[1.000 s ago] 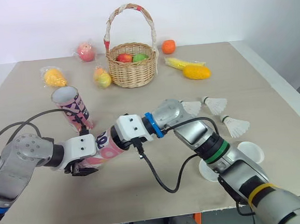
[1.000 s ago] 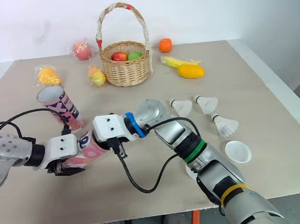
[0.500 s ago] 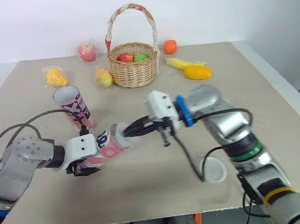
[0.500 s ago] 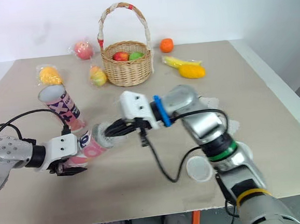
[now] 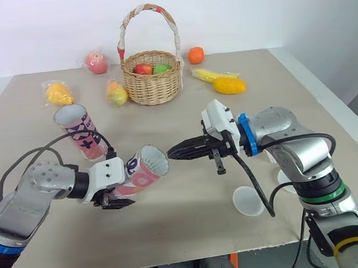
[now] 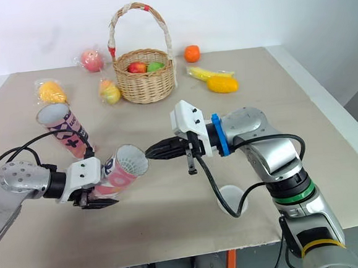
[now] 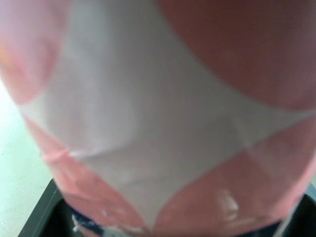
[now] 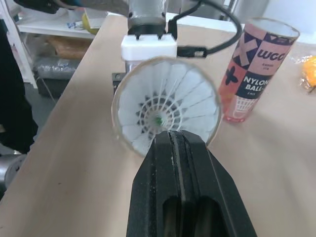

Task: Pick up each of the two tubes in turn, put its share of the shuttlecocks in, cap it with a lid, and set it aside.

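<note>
Left tool (image 5: 113, 200) grasping tilted tube (image 5: 143, 171); shuttlecock (image 8: 165, 113) inside; right tool (image 5: 171, 153) clenched, empty, at mouth; lid (image 5: 249, 200) on worktop (image 5: 184, 115), capping pending; second tube (image 5: 78, 131) upright, open.

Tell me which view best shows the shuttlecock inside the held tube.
Right wrist view: it looks straight into the held tube at the shuttlecock and its feathers. Eye views catch the mouth obliquely, white inside; left wrist view shows the tube's outer wall.

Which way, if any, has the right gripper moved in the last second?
Yes: the right gripper backed off the tube mouth, rightward, nearer the lid on the table.
</note>
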Robot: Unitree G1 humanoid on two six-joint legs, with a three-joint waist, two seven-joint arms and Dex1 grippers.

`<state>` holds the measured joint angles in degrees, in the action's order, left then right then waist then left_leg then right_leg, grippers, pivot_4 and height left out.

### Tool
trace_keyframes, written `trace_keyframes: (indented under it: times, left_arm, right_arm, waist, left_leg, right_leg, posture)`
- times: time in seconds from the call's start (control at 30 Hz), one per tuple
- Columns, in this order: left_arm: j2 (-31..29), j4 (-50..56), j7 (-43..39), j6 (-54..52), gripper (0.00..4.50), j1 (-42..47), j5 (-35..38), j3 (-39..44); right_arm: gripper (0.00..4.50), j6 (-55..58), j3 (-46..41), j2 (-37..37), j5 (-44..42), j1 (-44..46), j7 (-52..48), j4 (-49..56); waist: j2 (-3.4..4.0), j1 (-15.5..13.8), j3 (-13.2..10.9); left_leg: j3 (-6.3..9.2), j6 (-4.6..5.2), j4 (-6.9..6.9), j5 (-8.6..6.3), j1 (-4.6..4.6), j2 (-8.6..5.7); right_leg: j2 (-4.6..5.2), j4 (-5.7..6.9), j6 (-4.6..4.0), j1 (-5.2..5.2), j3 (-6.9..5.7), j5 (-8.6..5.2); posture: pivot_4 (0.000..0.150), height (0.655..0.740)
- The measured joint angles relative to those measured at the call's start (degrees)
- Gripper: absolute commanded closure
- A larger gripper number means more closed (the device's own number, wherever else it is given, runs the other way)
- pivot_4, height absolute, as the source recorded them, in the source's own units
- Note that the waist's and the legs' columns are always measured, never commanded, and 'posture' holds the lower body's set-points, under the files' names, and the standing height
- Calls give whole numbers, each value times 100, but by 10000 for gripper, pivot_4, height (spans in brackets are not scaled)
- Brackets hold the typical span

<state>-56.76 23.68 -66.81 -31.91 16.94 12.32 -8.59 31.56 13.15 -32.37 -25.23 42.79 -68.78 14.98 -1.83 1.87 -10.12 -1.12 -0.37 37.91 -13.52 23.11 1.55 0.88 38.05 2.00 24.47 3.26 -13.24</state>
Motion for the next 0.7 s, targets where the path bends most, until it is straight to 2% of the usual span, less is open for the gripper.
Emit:
trace_keyframes:
  times: [0.17, 0.4, 0.53, 0.6, 0.7]
  left_arm:
    - [-5, -166, -5, 130, 13155, 147, -116, -158]
    - [-4, -249, -31, 228, 13155, 222, -161, -241]
    - [-4, -248, -11, 236, 13155, 220, -170, -240]
    - [-1, -239, 11, 244, 13155, 212, -169, -238]
    - [16, -239, 65, 288, 13155, 157, -150, -202]
  right_arm:
    - [44297, -648, 775, 355, 853, 640, 50, -418]
    - [44297, -1275, 1693, 1128, 1699, 900, 139, -1226]
    - [44297, -1200, 1507, 1075, 1570, 898, 76, -1188]
    - [44297, -906, 1117, 860, 1156, 818, -24, -990]
    - [44297, -184, 9, 180, 277, 650, -155, -651]
  waist:
    - [0, 21, 0]
    - [-1, 19, 0]
    - [-2, 15, 1]
    - [-2, 3, 0]
    - [-2, -51, 0]
  left_leg:
    - [-11, 0, 1, 0, 1, 2]
    - [-14, -1, 2, 1, 37, 9]
    - [-14, -1, 2, 0, 39, 10]
    - [-10, -1, 4, 0, 42, 12]
    - [-12, -1, 5, 0, 41, 10]
  right_leg:
    - [-14, 0, -9, 11, 5, 7]
    - [-24, 9, -52, 54, 11, 29]
    - [-18, 9, -51, 54, 11, 29]
    - [-16, 9, -50, 54, 9, 29]
    - [-5, 8, -47, 52, 8, 28]
  posture:
    - [1500, 7400]
    - [1500, 7400]
    - [1500, 7400]
    - [1500, 7400]
    - [1500, 7400]
